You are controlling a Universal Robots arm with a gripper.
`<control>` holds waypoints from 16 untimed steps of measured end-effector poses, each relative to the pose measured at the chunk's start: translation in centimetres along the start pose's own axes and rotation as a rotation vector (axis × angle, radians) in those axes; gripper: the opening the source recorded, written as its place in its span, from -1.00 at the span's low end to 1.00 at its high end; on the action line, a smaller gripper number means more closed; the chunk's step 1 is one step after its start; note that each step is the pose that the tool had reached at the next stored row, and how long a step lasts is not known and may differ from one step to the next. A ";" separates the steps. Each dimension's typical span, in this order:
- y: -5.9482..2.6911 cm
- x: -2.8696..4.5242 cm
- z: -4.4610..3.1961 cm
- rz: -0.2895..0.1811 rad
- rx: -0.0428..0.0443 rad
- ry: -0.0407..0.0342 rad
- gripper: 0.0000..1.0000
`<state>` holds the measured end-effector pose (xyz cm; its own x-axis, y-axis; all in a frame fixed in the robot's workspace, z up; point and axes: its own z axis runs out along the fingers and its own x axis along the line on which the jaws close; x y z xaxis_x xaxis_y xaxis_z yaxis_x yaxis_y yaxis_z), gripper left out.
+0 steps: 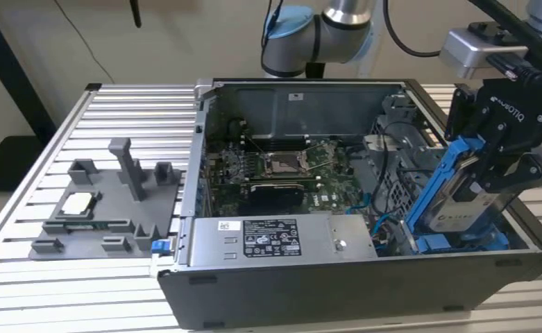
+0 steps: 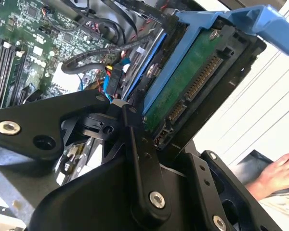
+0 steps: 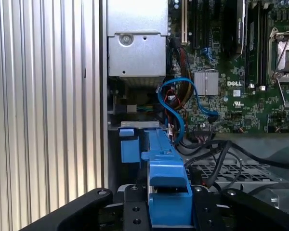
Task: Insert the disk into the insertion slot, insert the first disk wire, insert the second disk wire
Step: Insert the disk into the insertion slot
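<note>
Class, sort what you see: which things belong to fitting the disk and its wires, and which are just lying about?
In the job: gripper, disk it grips, blue slot, blue wire.
Lying about: grey tray, grey box with sticker, circuit board, a person's hand.

Even, diffuse light falls from above in the exterior view, and shadows are soft. The table [image 1: 67,284] slats glare almost white on the exterior view's left, near the camera, while the front wall of the case [image 1: 345,295] stays dim (the board [image 1: 289,163] inside is lit well enough). The gripper [image 1: 484,182] is a dark mass. In the second wrist view the table beyond the disk [image 2: 188,91] is blown out to white, the disk's blue edge shines, and the nearest black links are blurred. In the first wrist view the slats carry streaky glare, and the gap just inside the case wall lies in deep shadow.
</note>
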<state>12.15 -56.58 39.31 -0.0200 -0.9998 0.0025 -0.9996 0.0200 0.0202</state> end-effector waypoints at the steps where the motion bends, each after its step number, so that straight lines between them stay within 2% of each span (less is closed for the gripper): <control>1: 0.00 0.00 0.01 0.000 0.0000 -0.0001 -0.35; 4: -0.01 0.00 0.03 0.000 0.0001 -0.0003 -0.32; 5: 0.00 0.00 0.03 0.000 0.0001 -0.0003 -0.21; 6: 0.00 0.00 0.03 0.000 0.0001 0.0001 -0.21; 7: 0.00 0.00 0.04 0.000 0.0000 -0.0004 -0.07; 16: 0.01 -0.18 -0.44 0.000 0.0010 -0.0003 -0.07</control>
<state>12.16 -56.40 39.75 -0.0199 -0.9998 0.0023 -0.9996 0.0199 0.0192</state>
